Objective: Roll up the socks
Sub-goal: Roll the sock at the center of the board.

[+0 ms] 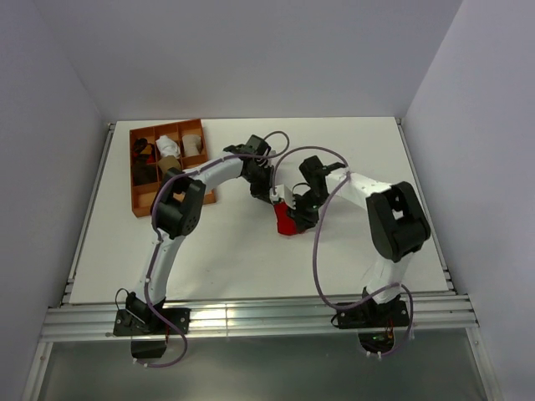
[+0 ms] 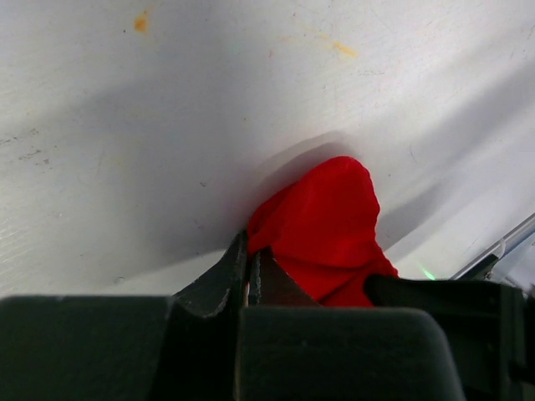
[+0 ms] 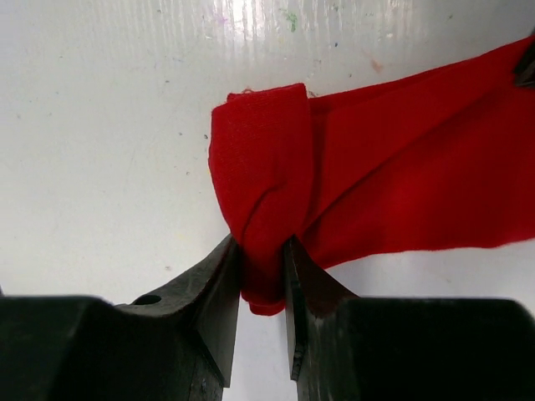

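Note:
A red sock lies on the white table, between the two grippers. In the right wrist view one end of the red sock is rolled into a thick fold, and the rest stretches flat to the right. My right gripper is shut on that rolled fold; it also shows in the top view. My left gripper has its jaws almost touching and pinches the edge of the red sock; in the top view it sits just above-left of the sock.
An orange compartment tray stands at the back left with several rolled socks in it. Purple cables loop over both arms. The table's metal rail runs along the near edge.

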Controlling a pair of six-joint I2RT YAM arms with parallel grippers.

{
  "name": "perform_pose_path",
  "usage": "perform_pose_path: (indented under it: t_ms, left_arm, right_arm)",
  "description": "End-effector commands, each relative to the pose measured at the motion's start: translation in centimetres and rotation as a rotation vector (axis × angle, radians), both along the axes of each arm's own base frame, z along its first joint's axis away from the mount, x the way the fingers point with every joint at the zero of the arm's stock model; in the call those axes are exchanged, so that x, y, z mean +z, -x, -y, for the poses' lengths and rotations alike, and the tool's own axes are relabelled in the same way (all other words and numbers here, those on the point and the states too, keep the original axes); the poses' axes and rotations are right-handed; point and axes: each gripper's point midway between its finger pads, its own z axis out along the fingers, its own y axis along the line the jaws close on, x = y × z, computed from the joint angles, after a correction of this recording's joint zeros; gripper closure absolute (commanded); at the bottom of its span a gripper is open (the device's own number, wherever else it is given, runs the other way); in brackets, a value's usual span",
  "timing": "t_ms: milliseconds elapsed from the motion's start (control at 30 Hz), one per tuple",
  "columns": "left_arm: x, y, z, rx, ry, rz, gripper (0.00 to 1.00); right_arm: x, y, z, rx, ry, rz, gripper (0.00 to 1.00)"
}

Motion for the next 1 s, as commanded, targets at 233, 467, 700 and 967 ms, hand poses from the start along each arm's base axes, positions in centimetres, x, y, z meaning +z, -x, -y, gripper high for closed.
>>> perform_pose_path:
  t_ms: [233, 467, 700, 967]
  left_arm:
    - [-1.8, -0.1, -1.9, 0.073, -0.071, 0.056, 1.0]
    - [-0.5, 0.2, -2.1, 0.093, -0.091, 0.114, 0.99]
    - [1.7, 0.5, -2.3, 0.125, -0.061, 0.202, 0.79]
    - [4.4, 1.6, -3.7, 0.196, -0.02, 0.306, 0.58]
  right_arm:
    - [-1.1, 4.1, 1.1, -0.089, 0.087, -0.465, 0.76]
    - [-1.7, 3.7, 1.0, -0.131, 0.123, -0.656, 0.76]
    - [-2.6, 3.6, 1.9, -0.164, 0.185, -0.767, 0.76]
    - [-3.5, 3.0, 1.9, -0.191, 0.212, -0.79, 0.76]
